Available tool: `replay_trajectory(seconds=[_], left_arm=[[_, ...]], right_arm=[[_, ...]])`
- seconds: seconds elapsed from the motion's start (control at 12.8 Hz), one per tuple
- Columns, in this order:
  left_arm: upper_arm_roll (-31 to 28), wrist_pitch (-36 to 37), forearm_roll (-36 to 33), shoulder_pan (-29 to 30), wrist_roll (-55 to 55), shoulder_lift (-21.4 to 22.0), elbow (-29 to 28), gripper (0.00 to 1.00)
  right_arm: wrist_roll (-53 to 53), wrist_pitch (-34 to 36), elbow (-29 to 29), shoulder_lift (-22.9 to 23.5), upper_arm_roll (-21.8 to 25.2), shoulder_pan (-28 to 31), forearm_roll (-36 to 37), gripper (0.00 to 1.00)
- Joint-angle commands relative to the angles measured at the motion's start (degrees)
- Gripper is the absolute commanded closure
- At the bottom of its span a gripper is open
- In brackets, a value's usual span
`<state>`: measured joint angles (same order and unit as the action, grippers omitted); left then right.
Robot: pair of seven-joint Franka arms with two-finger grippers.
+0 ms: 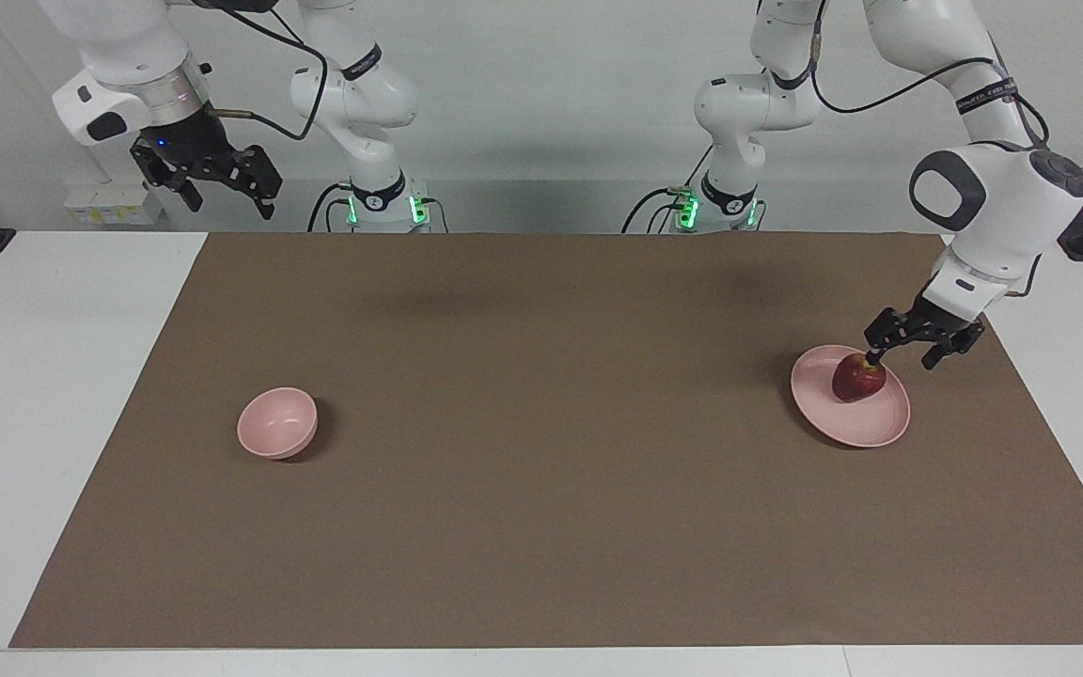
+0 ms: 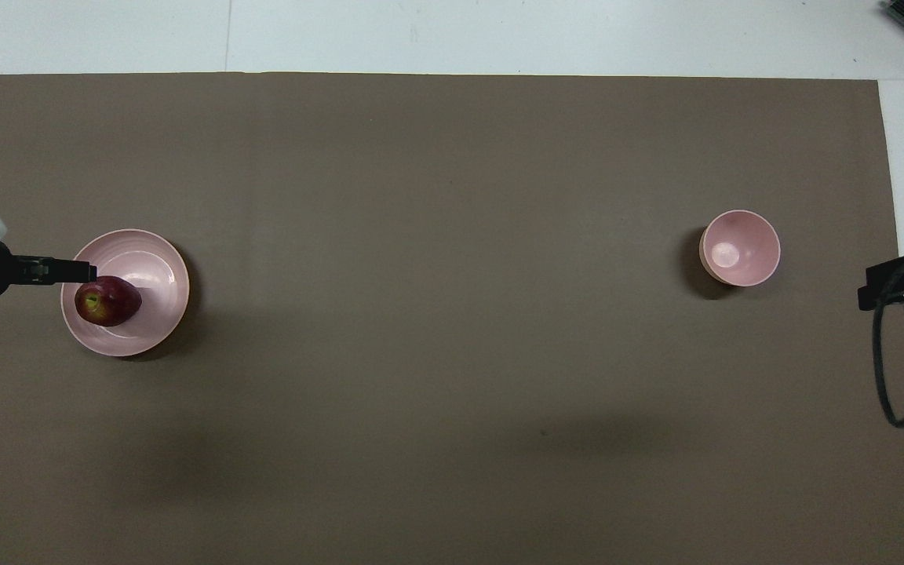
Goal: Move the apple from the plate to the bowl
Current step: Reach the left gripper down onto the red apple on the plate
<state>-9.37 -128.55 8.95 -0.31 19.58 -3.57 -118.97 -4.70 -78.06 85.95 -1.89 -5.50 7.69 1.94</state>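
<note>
The dark red apple (image 1: 858, 378) (image 2: 107, 302) rests on the pale pink plate (image 1: 866, 423) (image 2: 155, 275) toward the left arm's end of the table. My left gripper (image 1: 901, 359) (image 2: 67, 271) hangs low over the plate's rim beside the apple, open, with nothing between its fingers. One fingertip (image 1: 872, 358) shows right at the apple's top; I cannot tell whether it touches. The small deep pink bowl (image 1: 276, 423) (image 2: 739, 247) stands toward the right arm's end. My right gripper (image 1: 222, 188) (image 2: 891, 286) waits high over that end's table edge, open.
A brown mat (image 1: 541, 489) covers most of the white table (image 1: 53, 395). A black cable (image 2: 887, 369) loops down from the right gripper. The two arm bases (image 1: 382, 202) (image 1: 720, 202) stand at the robots' edge.
</note>
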Motion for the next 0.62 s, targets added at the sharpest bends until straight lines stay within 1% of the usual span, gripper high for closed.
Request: replay_trajectory(seconds=[0.0,0.31,0.47,0.55], left_arm=[[0.23,-4.16,0.98,0.31,1.16,-1.08,-2.92,0.0],[0.23,-7.84,1.06,-0.31,1.16,-1.0,-7.05,0.0],[0.32,-9.34,4.21,-0.57,1.07,-1.0,-8.46,0.0],[0.32,-9.52,4.75,-0.57,1.16,-1.0,-8.82,0.09]], right_arm=[[0.22,0.01,0.71,-0.92,-0.13,0.57,-1.15,0.0],[0.22,0.01,0.71,-0.92,-0.13,0.57,-1.15,0.0],[0.22,0.01,0.71,-0.92,-0.13,0.57,-1.15,0.0],[0.22,0.01,0.71,-0.92,-0.13,0.57,-1.15,0.0]])
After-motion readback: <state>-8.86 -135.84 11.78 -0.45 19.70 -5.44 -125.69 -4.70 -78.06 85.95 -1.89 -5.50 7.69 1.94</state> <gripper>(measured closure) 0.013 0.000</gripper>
